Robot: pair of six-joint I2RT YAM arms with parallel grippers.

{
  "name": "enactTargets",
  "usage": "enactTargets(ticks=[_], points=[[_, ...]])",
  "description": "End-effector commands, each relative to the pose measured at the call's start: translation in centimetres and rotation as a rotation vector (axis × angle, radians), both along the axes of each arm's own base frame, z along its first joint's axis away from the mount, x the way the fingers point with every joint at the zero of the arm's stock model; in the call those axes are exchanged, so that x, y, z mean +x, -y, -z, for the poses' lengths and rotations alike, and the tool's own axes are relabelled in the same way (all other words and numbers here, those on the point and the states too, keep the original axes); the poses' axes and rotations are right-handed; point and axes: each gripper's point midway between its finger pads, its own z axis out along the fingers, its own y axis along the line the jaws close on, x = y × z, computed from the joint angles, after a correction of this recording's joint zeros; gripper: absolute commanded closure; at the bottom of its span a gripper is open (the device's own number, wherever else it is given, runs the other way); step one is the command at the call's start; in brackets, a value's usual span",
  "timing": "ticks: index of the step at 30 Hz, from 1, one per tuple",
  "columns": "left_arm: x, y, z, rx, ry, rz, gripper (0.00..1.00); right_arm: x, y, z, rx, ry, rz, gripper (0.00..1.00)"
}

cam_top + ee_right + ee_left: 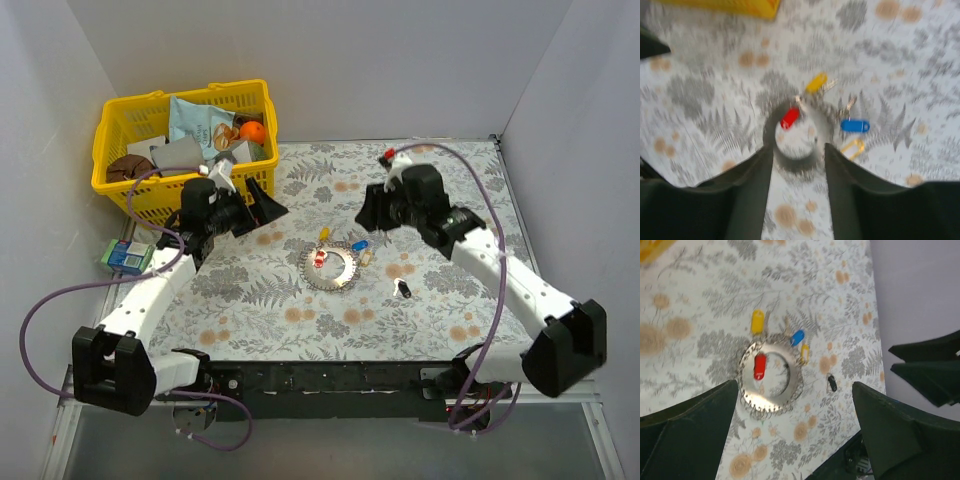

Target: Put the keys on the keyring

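Observation:
The silver toothed keyring (331,268) lies flat mid-table. A red key (319,258) lies on its left part. A yellow key (324,235), a blue key (358,245) and a pale yellow key (367,257) lie just beyond and right of the ring. A dark key (404,289) lies apart to the right. My left gripper (264,208) is open and empty, up left of the ring. My right gripper (370,212) is open and empty, above the ring's far right. The left wrist view shows the keyring (771,385), the red key (760,366) and the dark key (832,383). The right wrist view shows the keyring (797,137) between my open fingers (757,180).
A yellow basket (110,140) full of odd items stands at the back left. A small green-blue box (127,256) lies off the mat's left edge. White walls close in the left, back and right. The black table edge (330,378) runs along the front.

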Motion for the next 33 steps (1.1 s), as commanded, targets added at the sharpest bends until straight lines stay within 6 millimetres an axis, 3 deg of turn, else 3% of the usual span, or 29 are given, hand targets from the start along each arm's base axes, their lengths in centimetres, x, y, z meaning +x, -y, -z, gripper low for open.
enactTargets(ticks=[1,2,4,5,7,11,14,17,21,26,33], points=[[-1.8,-1.1,0.5,-0.083,-0.001,-0.099,0.02,-4.8,0.5,3.3,0.132,-0.022,-0.032,0.38],[-2.1,-1.3,0.9,-0.08,-0.016,-0.111,0.02,-5.3,0.8,3.3,0.141,-0.031,-0.02,0.36],[-3.0,-0.9,0.9,-0.081,-0.012,-0.071,0.02,-6.2,1.0,2.4,0.161,-0.013,-0.024,0.18],[-3.6,-1.0,1.6,-0.076,-0.024,-0.062,0.02,-6.5,1.2,2.9,0.15,-0.026,-0.02,0.14],[-4.3,-0.8,2.6,-0.07,-0.051,-0.041,0.02,-6.8,1.5,3.1,0.133,-0.03,-0.021,0.12],[-5.7,-0.6,7.3,0.02,-0.22,-0.015,0.02,-6.7,2.0,3.8,0.078,-0.044,-0.023,0.08],[-5.8,0.0,9.4,0.114,-0.303,-0.013,0.02,-6.0,2.0,4.5,0.02,-0.059,-0.03,0.08],[-5.3,1.6,9.0,0.187,-0.278,-0.033,0.02,-5.3,2.0,6.1,-0.032,-0.101,-0.023,0.1],[-4.5,4.1,9.7,0.268,-0.309,-0.025,0.02,-5.1,2.3,9.8,-0.066,-0.191,-0.002,0.11],[-4.2,7.9,12.5,0.331,-0.409,0.056,0.02,-5.2,2.3,12.9,-0.05,-0.259,-0.012,0.15],[-4.0,11.3,13.1,0.32,-0.426,0.135,0.02,-5.3,2.1,15.8,-0.057,-0.312,-0.068,0.3]])
